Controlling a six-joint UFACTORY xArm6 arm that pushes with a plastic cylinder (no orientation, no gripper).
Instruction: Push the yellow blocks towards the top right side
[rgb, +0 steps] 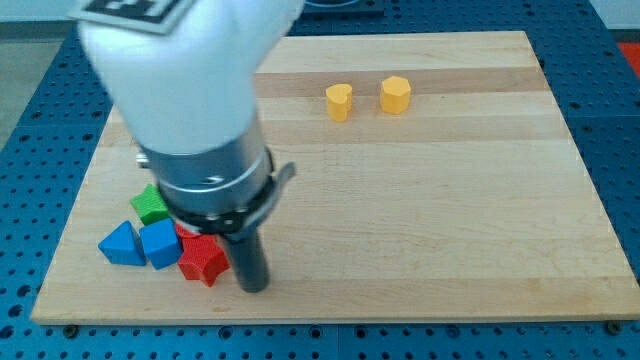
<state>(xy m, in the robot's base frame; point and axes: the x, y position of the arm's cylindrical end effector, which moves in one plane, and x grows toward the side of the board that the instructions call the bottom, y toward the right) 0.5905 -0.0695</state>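
Observation:
Two yellow blocks sit near the view's top, right of centre: a heart-shaped one (339, 101) and a hexagonal one (396, 94) just to its right, a small gap between them. My tip (255, 287) rests on the board near the view's bottom left, just right of a red star-shaped block (203, 260). The tip is far below and left of both yellow blocks. The arm's white and grey body covers much of the view's upper left.
A cluster lies at the bottom left: a blue triangular block (121, 244), a blue cube-like block (159, 243), a green block (152, 204), and another red block partly hidden behind the arm. The wooden board (450, 220) ends near the view's bottom edge.

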